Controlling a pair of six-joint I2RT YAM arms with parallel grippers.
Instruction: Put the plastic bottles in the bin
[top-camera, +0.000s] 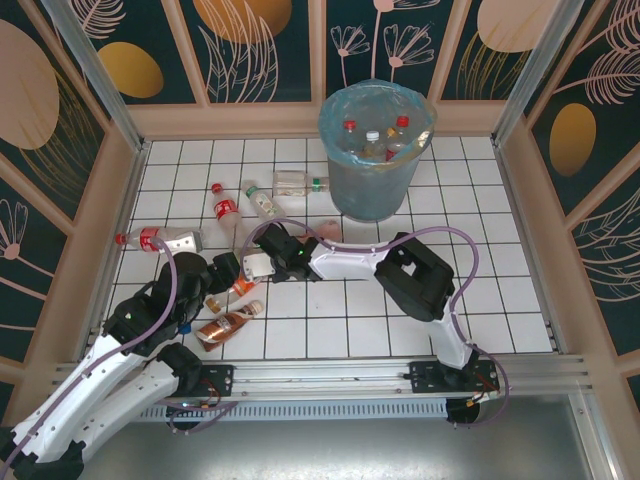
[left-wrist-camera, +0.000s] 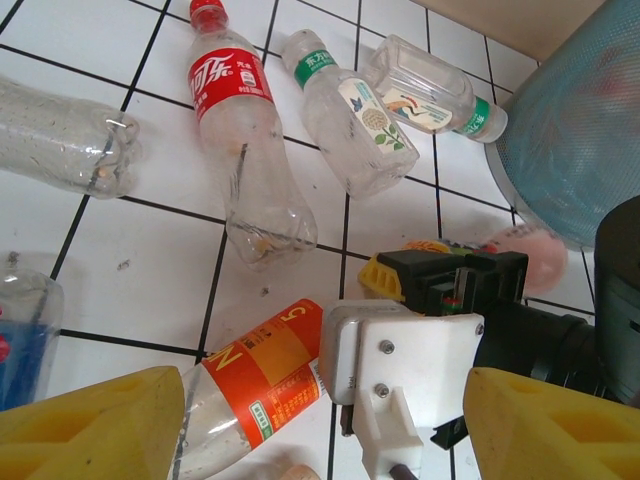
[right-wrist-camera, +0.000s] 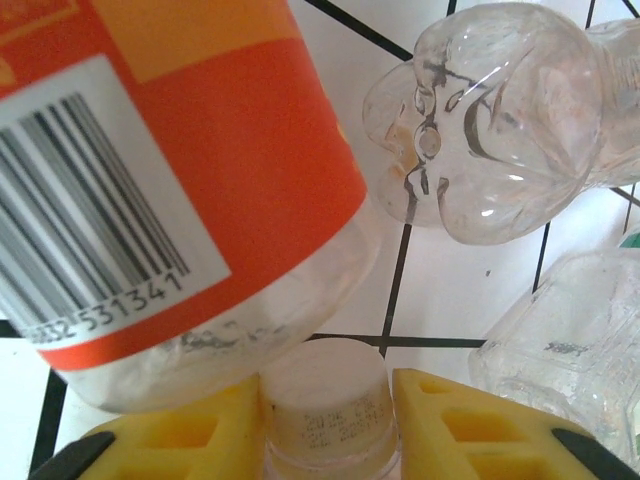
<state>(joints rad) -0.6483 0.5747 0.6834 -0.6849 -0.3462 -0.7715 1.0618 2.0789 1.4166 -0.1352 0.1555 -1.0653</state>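
Because the white-capped bottle (right-wrist-camera: 325, 425) is taken only by its cap, with the right tool (right-wrist-camera: 325, 395) closed on both sides of it, I judge the hold as thin. This bottle is down on the white tiled tabletop (top-camera: 330, 330), and the orange-label bottle (right-wrist-camera: 150, 200) lies just beside it at 8 o'clock, maybe touching. On a lift the body can swing or slip out of the grip, and it can drag the orange one along. The left tool (left-wrist-camera: 320, 435) stands open and empty at 9 o'clock of the right one, very near, so the two arms can knock together. The bin (top-camera: 375, 190) is at 1 o'clock, well apart, with some plastic bottles (top-camera: 375, 140) already inside. Others lie loose at 11 o'clock.
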